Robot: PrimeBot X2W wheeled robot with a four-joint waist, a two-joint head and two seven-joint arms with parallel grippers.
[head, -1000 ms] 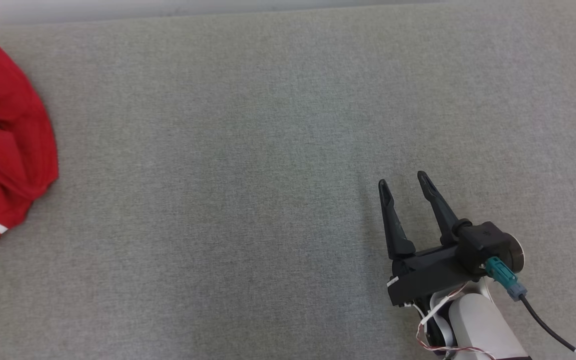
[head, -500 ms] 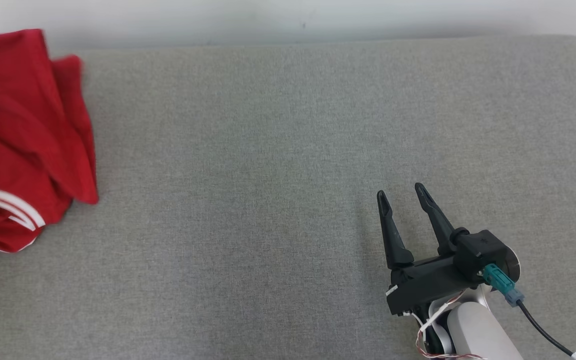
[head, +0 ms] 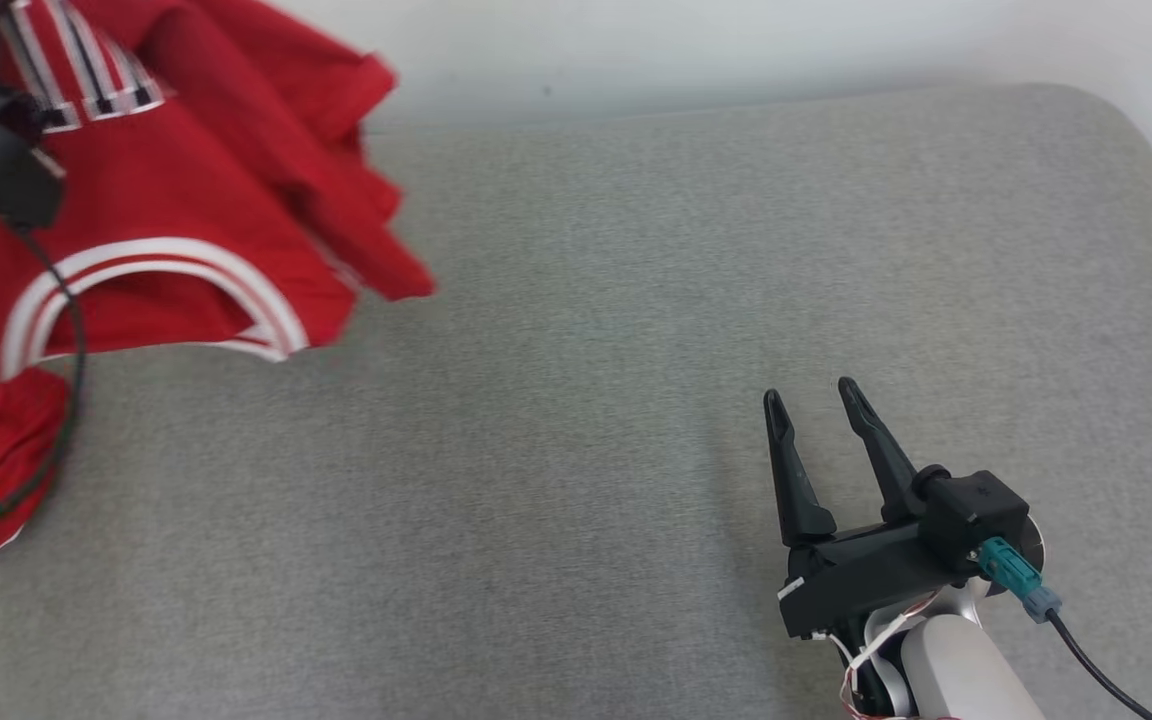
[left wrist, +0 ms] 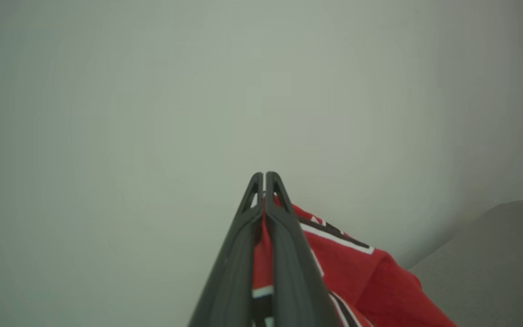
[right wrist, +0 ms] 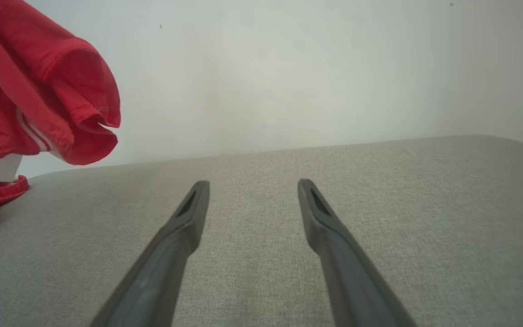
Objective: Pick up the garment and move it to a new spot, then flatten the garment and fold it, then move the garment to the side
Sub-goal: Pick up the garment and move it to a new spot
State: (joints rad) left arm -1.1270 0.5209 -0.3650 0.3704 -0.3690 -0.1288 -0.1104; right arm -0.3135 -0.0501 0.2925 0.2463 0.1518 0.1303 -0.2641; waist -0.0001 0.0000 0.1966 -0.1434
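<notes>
Relocation step, apparently: the left gripper [left wrist: 263, 177], clamped tight on the red jersey [head: 186, 190], holds it above the grey cushion [head: 586, 300]. The right gripper [head: 811, 395] rests spread and empty. The next move is probably lowering the jersey mid-cushion.

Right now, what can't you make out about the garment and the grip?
Left wrist view: the left tool, shut on the garment, hides which part it pinches.
Head view: garment cut off by left and top edges; its right hem blurred.
Right wrist view: garment cut off by the left edge.
</notes>
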